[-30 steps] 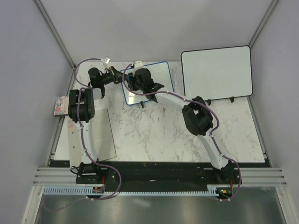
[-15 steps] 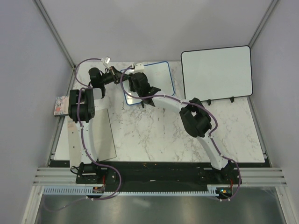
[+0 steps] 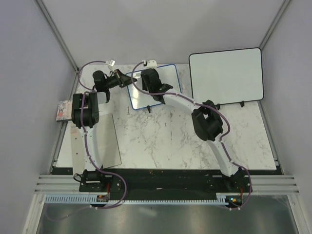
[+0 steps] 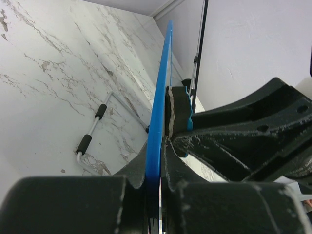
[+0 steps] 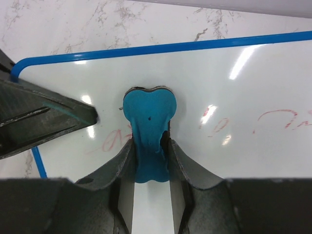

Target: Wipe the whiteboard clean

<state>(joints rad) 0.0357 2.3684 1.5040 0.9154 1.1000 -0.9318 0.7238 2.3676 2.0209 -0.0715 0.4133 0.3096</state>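
The whiteboard point(image 3: 170, 75), blue-framed, stands tilted at the back of the table. My left gripper point(image 3: 124, 81) is shut on its left edge; in the left wrist view the blue frame point(image 4: 158, 122) runs up from between that gripper's point(image 4: 155, 190) fingers. My right gripper point(image 3: 151, 80) is shut on a blue eraser point(image 5: 148, 117) that presses flat on the board's face point(image 5: 243, 97). Faint red handwriting point(image 5: 278, 117) shows to the right of the eraser, with more to its lower left point(image 5: 114, 141). From the left wrist, the eraser point(image 4: 181, 105) shows edge-on against the board.
A larger black-framed whiteboard point(image 3: 225, 74) stands at the back right. A pale flat sheet point(image 3: 105, 141) lies front left, and a small packet point(image 3: 62, 110) sits at the table's left edge. The board's wire foot point(image 4: 90, 139) rests on the marble.
My right gripper slid the eraser down and left across the board, then back up toward the far edge. The left gripper has kept its hold without moving.
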